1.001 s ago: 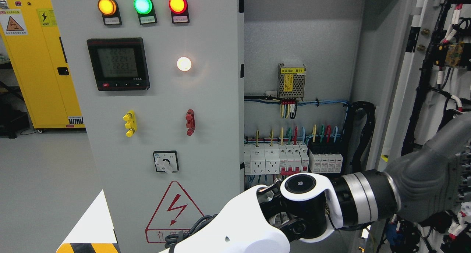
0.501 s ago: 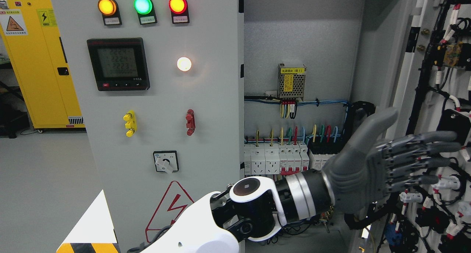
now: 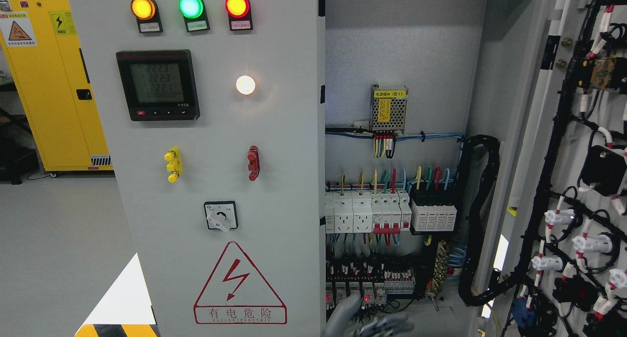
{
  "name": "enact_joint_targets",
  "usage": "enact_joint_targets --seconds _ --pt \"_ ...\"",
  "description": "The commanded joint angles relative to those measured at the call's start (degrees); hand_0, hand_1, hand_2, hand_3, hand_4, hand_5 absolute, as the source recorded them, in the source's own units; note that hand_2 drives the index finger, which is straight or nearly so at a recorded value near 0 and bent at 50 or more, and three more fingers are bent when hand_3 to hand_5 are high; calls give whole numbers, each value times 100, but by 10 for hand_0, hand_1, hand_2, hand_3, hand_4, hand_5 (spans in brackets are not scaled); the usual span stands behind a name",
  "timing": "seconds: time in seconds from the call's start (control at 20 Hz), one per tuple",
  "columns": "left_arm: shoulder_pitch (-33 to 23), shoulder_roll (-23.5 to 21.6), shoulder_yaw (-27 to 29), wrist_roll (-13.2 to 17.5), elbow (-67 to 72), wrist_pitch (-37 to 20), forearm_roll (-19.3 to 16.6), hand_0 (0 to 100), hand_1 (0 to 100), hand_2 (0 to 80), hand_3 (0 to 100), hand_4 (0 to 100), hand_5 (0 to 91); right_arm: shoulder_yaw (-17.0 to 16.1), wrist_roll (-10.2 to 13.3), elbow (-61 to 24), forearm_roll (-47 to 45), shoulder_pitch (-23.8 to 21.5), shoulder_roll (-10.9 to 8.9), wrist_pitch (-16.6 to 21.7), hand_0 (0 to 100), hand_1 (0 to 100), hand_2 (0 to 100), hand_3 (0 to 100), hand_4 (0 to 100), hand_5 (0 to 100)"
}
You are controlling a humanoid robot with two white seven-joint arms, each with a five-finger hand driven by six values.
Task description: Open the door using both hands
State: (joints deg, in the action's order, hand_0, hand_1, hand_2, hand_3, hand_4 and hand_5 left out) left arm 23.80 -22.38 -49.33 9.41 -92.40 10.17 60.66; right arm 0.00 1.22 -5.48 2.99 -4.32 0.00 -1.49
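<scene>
- Peeking over the bottom edge, a grey hand shows loosely spread fingertips holding nothing; its side is unclear
- right door swung open, wiring exposed
- breakers unobstructed inside
- left door closed

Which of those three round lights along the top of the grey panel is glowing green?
The middle light is green. The one to its left glows amber, and the one to its right has a red rim with an orange centre.
</scene>
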Motion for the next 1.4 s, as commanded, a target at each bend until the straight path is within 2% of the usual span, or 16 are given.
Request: enact_joint_targets --seconds 0.0,0.1,0.2,0.35,0.45,0.55,0.65,0.7,0.95,1.05,1.35 --pt "-2632 -392 1011 8 1607 -156 -1170 0 0 0 127 0 0 88 1 -5 -9 -8 53 0 218 58 0 0 0 0" --pt "-2950 231 1695 17 2922 -164 -1442 0 0 0 128 0 0 88 1 -14 -18 1 35 8 218 58 0 0 0 0" --pt "-2925 838 2259 26 4284 -217 -1767 0 0 0 128 0 0 88 1 -23 -18 1 44 8 219 57 0 0 0 0" --pt "-2329 1489 2936 -44 6604 -462 -2548 0 0 0 127 0 0 88 1 -23 -27 -8 79 8 219 57 0 0 0 0" --pt "-2047 1745 3017 -385 7679 -559 -2962 0 0 0 128 0 0 88 1 -23 -27 -8 88 8 219 57 0 0 0 0" --pt "-1993 1807 2974 -886 8122 -604 -3244 0 0 0 128 0 0 88 1 -31 -27 -25 79 8 219 56 0 0 0 0" --pt "-1993 1816 2982 -1203 8272 -595 -3490 0 0 0 128 0 0 88 1 -40 -35 -43 79 8 219 56 0 0 0 0" --pt "-1993 1843 2982 -1266 8421 -578 -3622 0 0 0 128 0 0 88 1 -40 -36 -43 71 8 219 56 0 0 0 0" --pt "-2028 1939 2991 -1258 8870 -743 -4571 0 0 0 128 0 0 88 1 -49 -36 -43 62 17 219 56 0 0 0 0" --pt "-2150 1974 2991 -1258 8932 -1015 -4695 0 0 0 128 0 0 88 1 -58 -36 -43 53 17 219 56 0 0 0 0" --pt "-2204 2098 3000 -1293 9107 -1403 -4678 0 0 0 128 0 0 88 1 -233 -53 -113 35 43 219 56 0 0 0 0"
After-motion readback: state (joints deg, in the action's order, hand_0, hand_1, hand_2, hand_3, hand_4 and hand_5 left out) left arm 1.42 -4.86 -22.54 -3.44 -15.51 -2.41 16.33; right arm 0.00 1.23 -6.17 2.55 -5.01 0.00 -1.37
